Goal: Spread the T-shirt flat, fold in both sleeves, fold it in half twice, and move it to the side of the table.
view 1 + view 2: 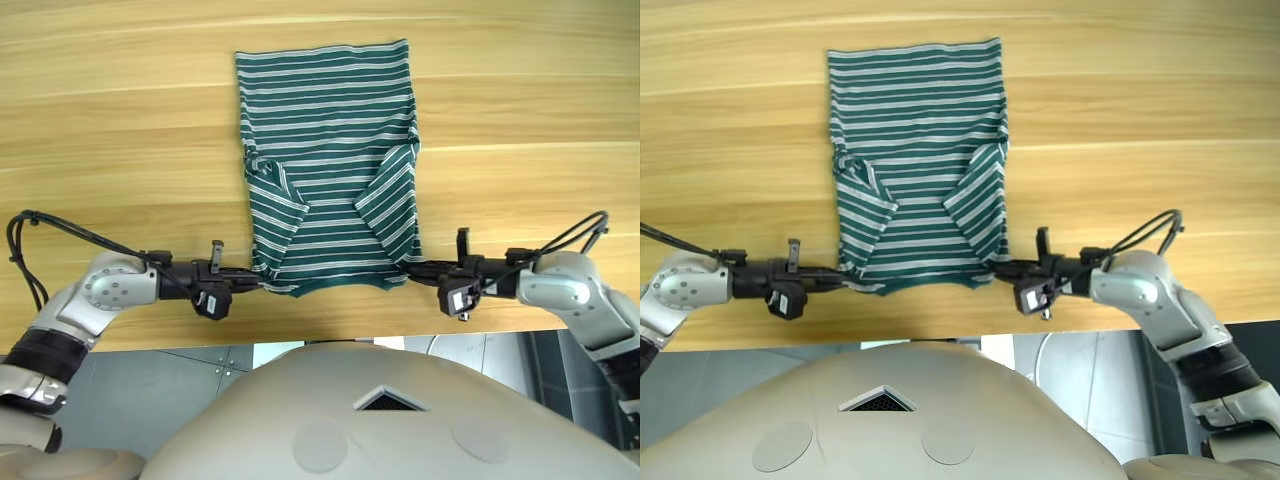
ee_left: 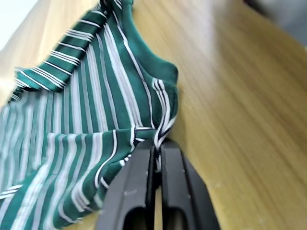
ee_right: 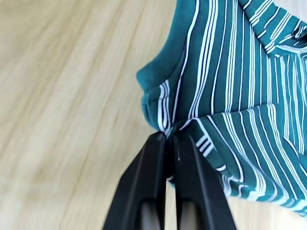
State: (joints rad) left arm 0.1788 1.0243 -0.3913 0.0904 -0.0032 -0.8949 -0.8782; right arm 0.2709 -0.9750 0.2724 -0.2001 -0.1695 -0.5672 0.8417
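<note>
Jaws pinched shut: left gripper (image 2: 157, 143) and right gripper (image 3: 168, 136) each clamp a near corner of the green white-striped T-shirt (image 1: 330, 130). Sleeves folded inward, lying flat on light wooden counter (image 1: 520, 120).

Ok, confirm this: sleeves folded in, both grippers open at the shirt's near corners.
Not open. The left gripper and right gripper are each shut on a near corner of the shirt, as the two wrist views show. The sleeves are folded in.
</note>
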